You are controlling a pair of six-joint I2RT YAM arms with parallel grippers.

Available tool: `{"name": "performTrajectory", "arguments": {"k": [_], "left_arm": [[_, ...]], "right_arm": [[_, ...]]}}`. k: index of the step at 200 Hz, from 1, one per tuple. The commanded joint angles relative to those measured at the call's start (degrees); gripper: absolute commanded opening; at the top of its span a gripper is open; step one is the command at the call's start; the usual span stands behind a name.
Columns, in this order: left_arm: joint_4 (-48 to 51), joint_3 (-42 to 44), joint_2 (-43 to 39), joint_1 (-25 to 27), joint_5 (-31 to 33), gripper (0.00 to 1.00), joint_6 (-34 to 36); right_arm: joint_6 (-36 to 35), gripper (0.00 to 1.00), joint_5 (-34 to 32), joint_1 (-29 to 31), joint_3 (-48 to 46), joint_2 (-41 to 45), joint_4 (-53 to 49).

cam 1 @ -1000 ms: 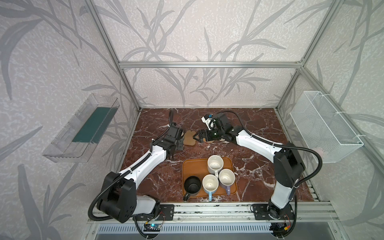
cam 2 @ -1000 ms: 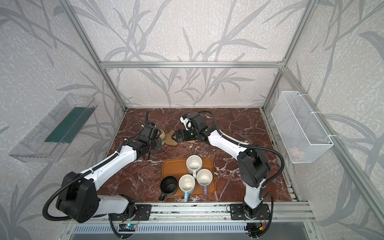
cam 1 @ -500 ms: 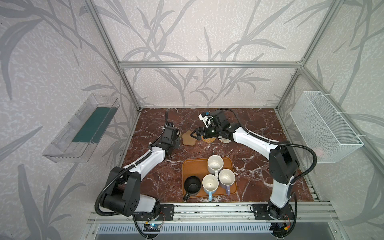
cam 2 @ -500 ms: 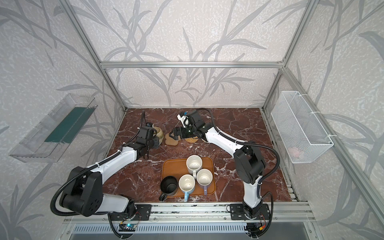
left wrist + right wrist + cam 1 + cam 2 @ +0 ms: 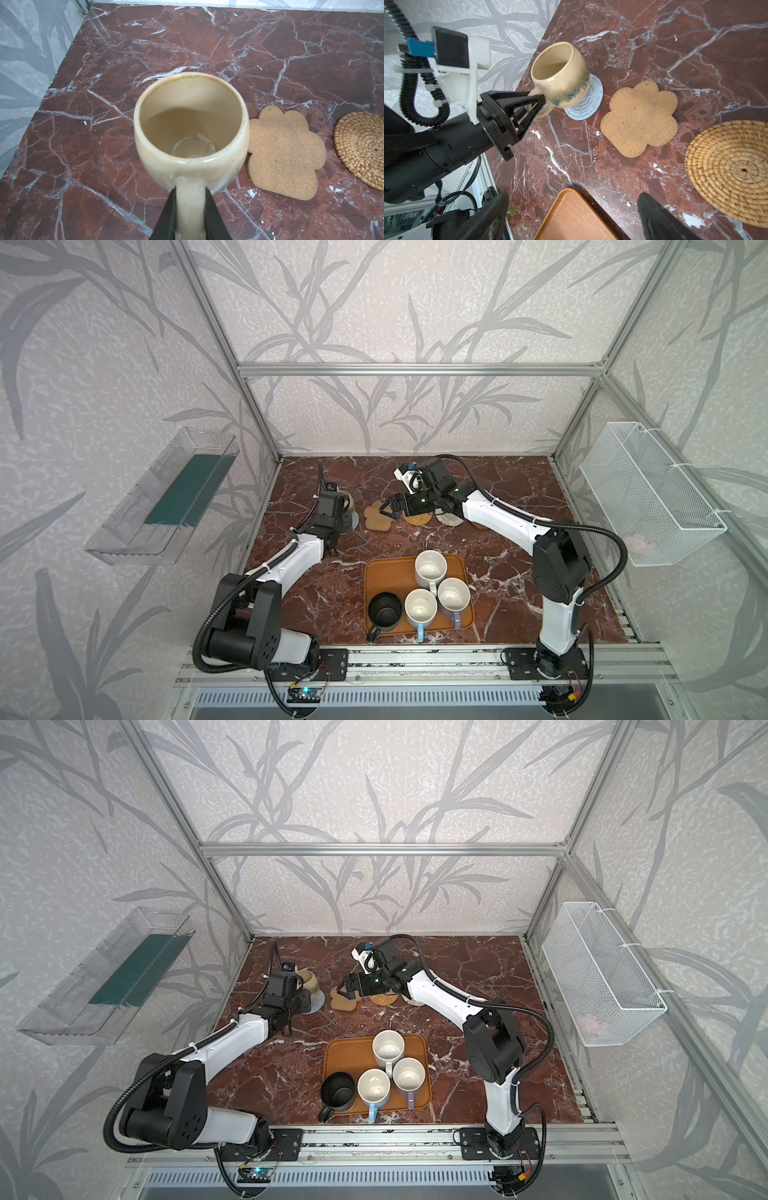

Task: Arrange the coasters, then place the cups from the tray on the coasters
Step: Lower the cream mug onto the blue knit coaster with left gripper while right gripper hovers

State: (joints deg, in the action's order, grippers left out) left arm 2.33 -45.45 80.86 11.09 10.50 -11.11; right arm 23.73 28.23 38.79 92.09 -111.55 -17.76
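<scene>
Near the worktop's [image 5: 332, 605] front edge, four mugs [image 5: 431, 568] stand in the tray [image 5: 386, 576]. Farther back, the left arm [image 5: 291, 560] stretches toward the left edge, left gripper [image 5: 537, 99] pinching the handle of the tilted beige-yellow mug [image 5: 560, 76] over the grey-blue coaster [image 5: 593, 97]. The right arm [image 5: 498, 522] reaches across, right gripper [image 5: 387, 512] spread wide by the paw-shaped coaster [image 5: 376, 522].

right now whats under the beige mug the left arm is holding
The grey-blue round coaster lies under the beige mug, which the left end effector holds by its handle. Much of the coaster shows; the mug covers the rest, but is held up clear of it.
</scene>
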Motion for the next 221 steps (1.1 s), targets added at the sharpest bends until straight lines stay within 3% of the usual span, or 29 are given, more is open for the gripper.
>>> {"name": "performTrajectory", "arguments": {"k": [1,101,161,221], "left_arm": [[-7.9,0.4,0.6,-0.6,-0.2,0.0,-0.3],[-7.0,1.3,1.6,-1.2,-1.3,0.0,-1.0],[8.4,-3.6,3.1,-0.8,-5.7,0.0,-4.2],[10.5,-2.8,3.4,-0.5,-7.1,0.13,-5.0]], "right_arm": [[-0.9,0.96,1.2,0.2,1.7,-0.6,-1.6],[-2.6,0.95,1.5,0.3,1.7,0.1,-7.1],[-2.7,0.95,1.0,0.2,0.3,2.1,-7.4],[-3.6,0.95,0.0,0.2,0.1,3.7,-9.0]]}}
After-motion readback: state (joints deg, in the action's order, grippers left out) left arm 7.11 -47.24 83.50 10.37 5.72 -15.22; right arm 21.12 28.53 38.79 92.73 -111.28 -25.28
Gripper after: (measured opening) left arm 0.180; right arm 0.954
